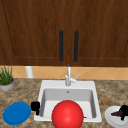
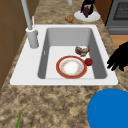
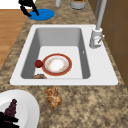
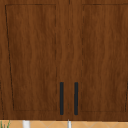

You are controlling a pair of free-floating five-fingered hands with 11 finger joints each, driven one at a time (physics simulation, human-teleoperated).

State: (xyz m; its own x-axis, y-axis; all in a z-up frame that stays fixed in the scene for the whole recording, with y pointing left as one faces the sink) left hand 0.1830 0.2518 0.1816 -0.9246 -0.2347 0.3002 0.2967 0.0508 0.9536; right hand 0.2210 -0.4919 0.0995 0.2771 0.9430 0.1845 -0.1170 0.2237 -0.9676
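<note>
A large red ball-like shape (image 1: 67, 114) sits closest to the front camera, covering the near edge of the white sink (image 1: 47, 86). Inside the sink basin lies a red-rimmed plate (image 2: 71, 67) with a pale centre. A small dark red fruit (image 2: 88, 61) touches the plate's rim, and a brown piece of food (image 2: 82, 50) rests just beyond it, against the basin wall.

To the left of the sink, on the speckled stone counter (image 1: 25, 92), lies a blue plate (image 1: 16, 113). The left hand (image 1: 35, 106) hovers between this blue plate and the sink's left edge, its fingers spread and relaxed, holding nothing.

To the right of the sink sits a white plate (image 1: 112, 118). The right hand (image 1: 123, 110) is over it, just above a dark purple bunch of grapes (image 1: 116, 113). A small brown pastry (image 1: 105, 101) lies on the counter between the sink and the white plate.

Behind the sink stand a chrome faucet (image 1: 68, 76), a potted green plant (image 1: 6, 77) far left, and wooden wall cabinets (image 4: 35, 57) with two dark handles (image 4: 61, 98).
</note>
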